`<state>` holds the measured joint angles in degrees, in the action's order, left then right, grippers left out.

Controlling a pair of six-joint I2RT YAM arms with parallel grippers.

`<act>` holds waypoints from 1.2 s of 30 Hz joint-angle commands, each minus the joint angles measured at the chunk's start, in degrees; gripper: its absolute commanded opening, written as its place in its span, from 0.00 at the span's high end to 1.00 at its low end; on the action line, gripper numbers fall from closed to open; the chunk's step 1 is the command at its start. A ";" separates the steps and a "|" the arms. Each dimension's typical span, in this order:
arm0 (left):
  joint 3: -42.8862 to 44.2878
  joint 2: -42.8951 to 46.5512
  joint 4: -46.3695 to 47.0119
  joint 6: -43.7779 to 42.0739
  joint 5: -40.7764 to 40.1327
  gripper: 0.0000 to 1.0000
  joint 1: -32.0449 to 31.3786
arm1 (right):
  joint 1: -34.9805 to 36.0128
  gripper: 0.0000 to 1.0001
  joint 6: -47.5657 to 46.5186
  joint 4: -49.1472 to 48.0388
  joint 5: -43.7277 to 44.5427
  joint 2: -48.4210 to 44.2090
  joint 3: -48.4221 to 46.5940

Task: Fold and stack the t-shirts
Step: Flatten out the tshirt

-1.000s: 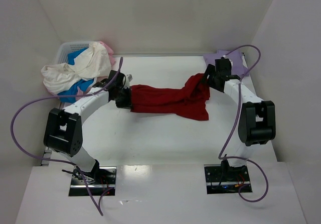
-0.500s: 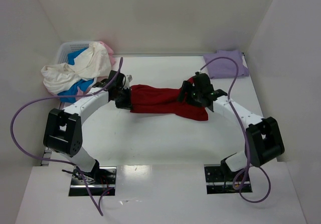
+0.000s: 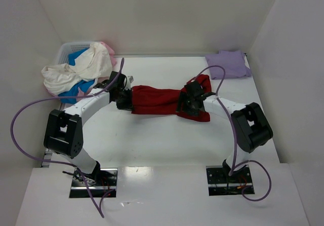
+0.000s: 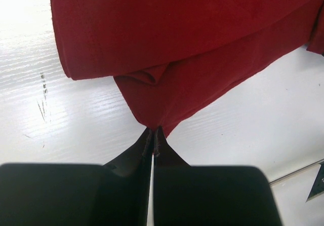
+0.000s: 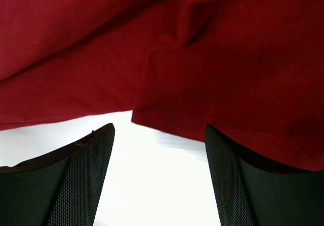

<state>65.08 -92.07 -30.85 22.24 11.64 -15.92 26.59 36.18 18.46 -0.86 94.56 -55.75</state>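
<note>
Gripping red t-shirt (image 3: 157,100): left end effector (image 4: 153,134)

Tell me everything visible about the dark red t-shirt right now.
The dark red t-shirt is soft plain cloth, lying crumpled and stretched sideways across the white table. Its left end is pinched in the shut left claw; folds overlap there. The open right claw sits at a hem near its right end, gripping nothing.
</note>
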 commanded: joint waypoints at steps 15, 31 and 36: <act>-1.27 0.14 0.53 -2.02 0.31 1.00 -0.16 | 5.49 0.37 -0.06 0.88 8.68 8.88 -8.41; -1.80 0.14 1.06 -2.02 0.31 1.00 -0.16 | 5.49 0.76 -0.59 3.60 13.17 9.59 -9.03; -1.80 0.14 1.06 -2.02 0.31 1.00 -0.16 | 5.49 1.00 -0.59 3.08 12.64 9.59 -9.03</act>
<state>63.42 -92.07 -30.28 21.12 11.68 -15.92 31.64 35.29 21.63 10.35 103.63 -62.96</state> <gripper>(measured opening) 0.010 0.057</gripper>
